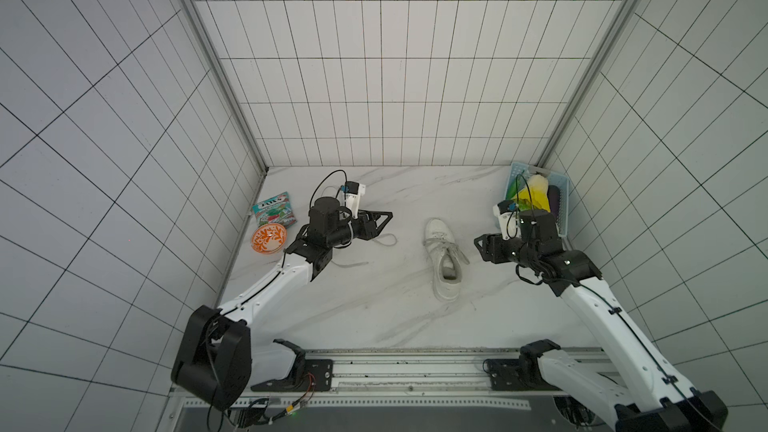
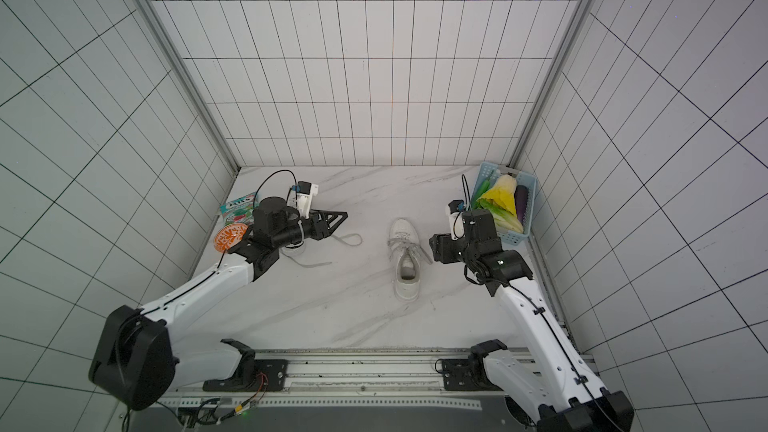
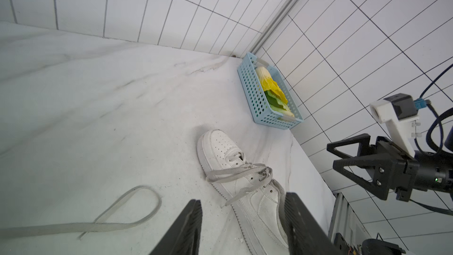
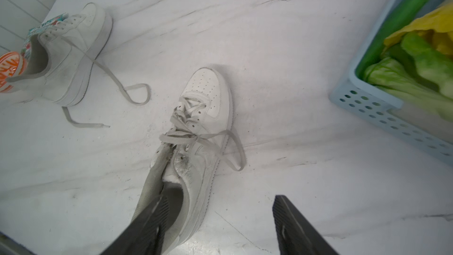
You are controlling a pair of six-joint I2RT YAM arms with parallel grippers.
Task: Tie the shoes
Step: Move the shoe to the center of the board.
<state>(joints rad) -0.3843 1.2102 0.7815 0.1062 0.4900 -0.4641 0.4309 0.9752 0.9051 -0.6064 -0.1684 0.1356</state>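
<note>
Left jaws and right jaws stood apart, holding nothing. The knotted shoe (image 1: pixel 442 259) lay on the bench (image 1: pixel 374 317); the loose-laced shoe (image 4: pixel 71 52) sat at its nine o'clock.

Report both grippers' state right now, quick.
Left gripper: open, jaws apart, holding nothing.
Right gripper: open, jaws apart, holding nothing.

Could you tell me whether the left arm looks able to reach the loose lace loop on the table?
Probably yes: the loop lies bare on the table close by the open left fingers, with nothing over it.
</note>
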